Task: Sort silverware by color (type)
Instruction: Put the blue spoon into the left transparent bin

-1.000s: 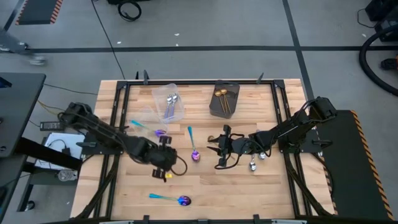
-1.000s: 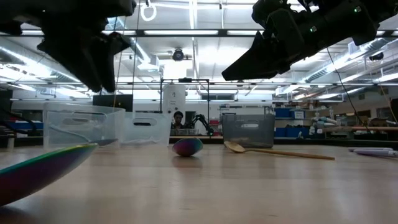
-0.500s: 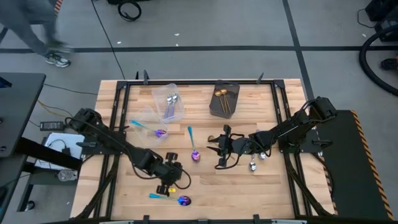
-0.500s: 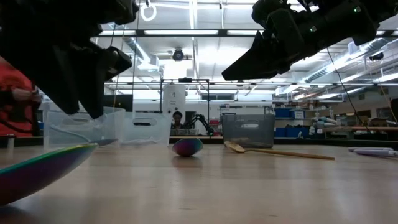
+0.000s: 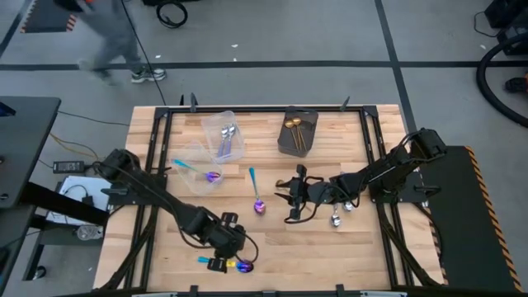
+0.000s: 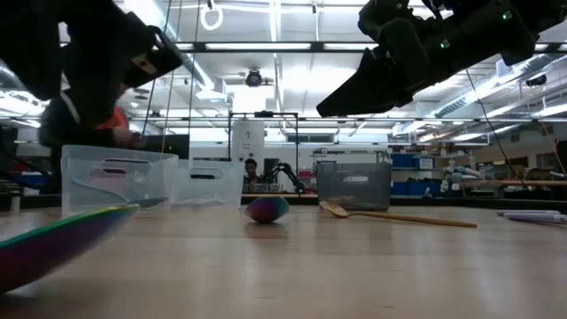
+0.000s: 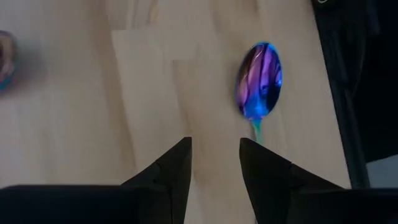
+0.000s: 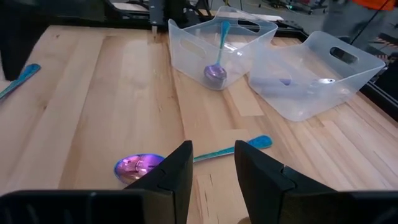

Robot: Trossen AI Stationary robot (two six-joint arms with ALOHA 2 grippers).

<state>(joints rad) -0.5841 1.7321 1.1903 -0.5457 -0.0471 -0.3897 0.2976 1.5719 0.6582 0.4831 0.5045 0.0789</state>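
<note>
An iridescent spoon with a teal handle (image 5: 235, 265) lies flat near the table's near edge; its bowl (image 7: 260, 79) shows just beyond my left gripper (image 7: 214, 146), which hovers open over it (image 5: 221, 256) without touching. My right gripper (image 5: 286, 200) waits open at mid-table (image 8: 212, 149), above a gold spoon (image 6: 390, 215). A second iridescent spoon (image 5: 256, 195) lies flat left of it (image 8: 186, 158). Silver spoons (image 5: 338, 216) lie by the right arm. More spoons sit in the tubs and the box.
Two clear tubs stand at far left: one with silver spoons (image 5: 225, 136), one with an iridescent spoon (image 5: 202, 165). A dark grey box (image 5: 298, 130) holds gold spoons at the far middle. A person walks on the floor beyond the far-left corner (image 5: 107, 33).
My left gripper has travelled toward the table's near edge and come down over the iridescent spoon lying there, staying open. The right arm has kept still. A person has walked along the floor past the table's far-left side.
</note>
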